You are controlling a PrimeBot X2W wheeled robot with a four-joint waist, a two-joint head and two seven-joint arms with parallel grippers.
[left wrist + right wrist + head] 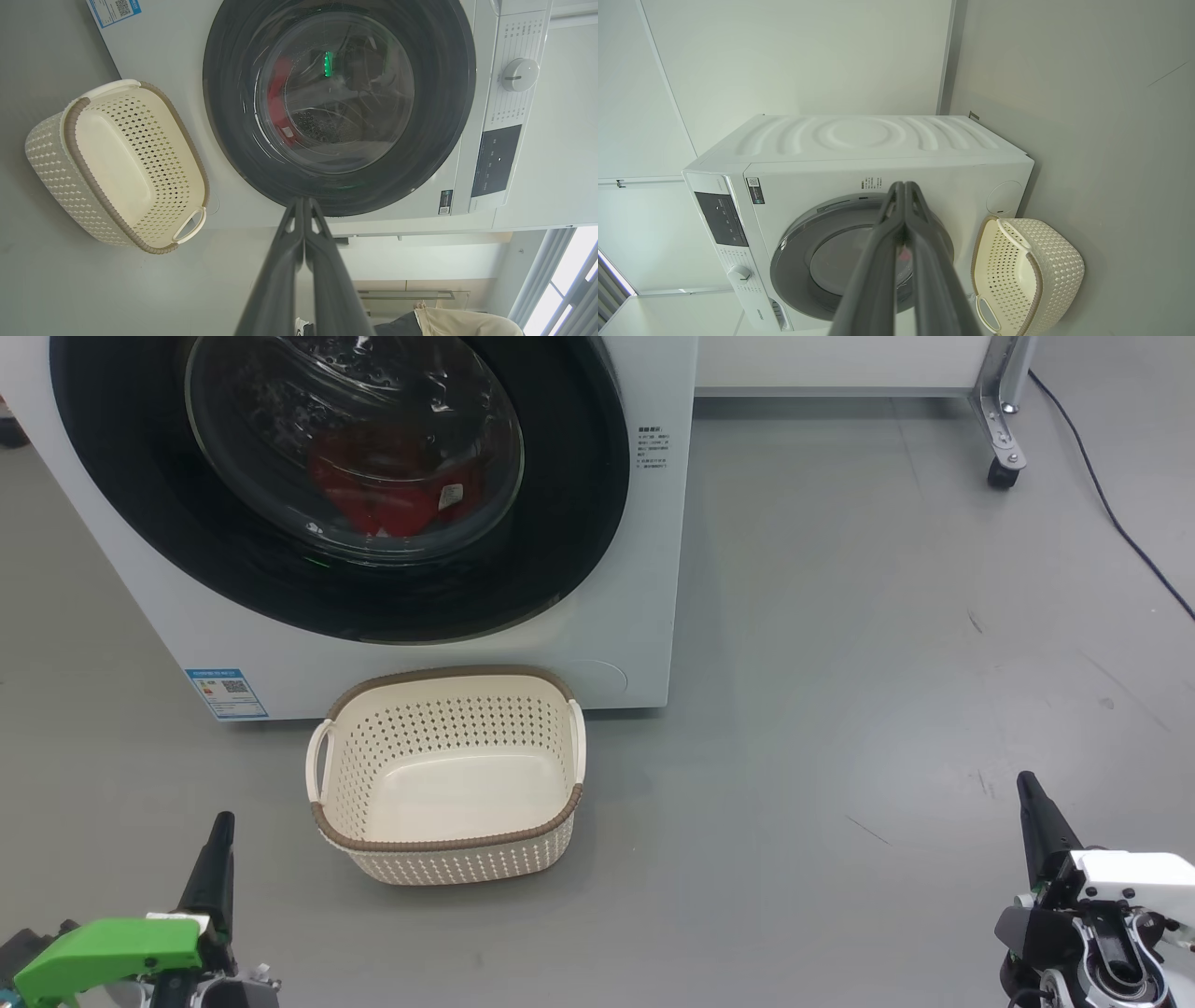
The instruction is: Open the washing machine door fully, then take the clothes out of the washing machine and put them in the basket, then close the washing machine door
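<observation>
- Head view: the big white front-loading washing machine (616, 644) stands on the grey floor (840, 709). Its large round washing machine door (579, 523), with a glossy black rim around bulging clear glass, is shut flush against the front.
- The red fabric clothes (373, 495) lie low in the drum behind the glass, so none can be reached until the door swings open.
- The small cream perforated plastic basket (448, 845), with a brown woven-look rim and two side handles, sits empty on the floor just in front of the machine, below the door. That likely keeps the carry from drum to basket short.
- The left tool (222, 826) and right tool (1029, 789) rest low at either side, well apart from the machine. Each has its dark fingers pressed together and holds nothing.
- Left wrist view: the left tool (303, 200) is closed and empty and points at the door's black rim, with the basket off to one side.
- Right wrist view: the right tool (903, 184) is also closed and empty and is aimed at the machine's front from a distance.
- Judgement: the task stands at its first step, opening the door.
</observation>
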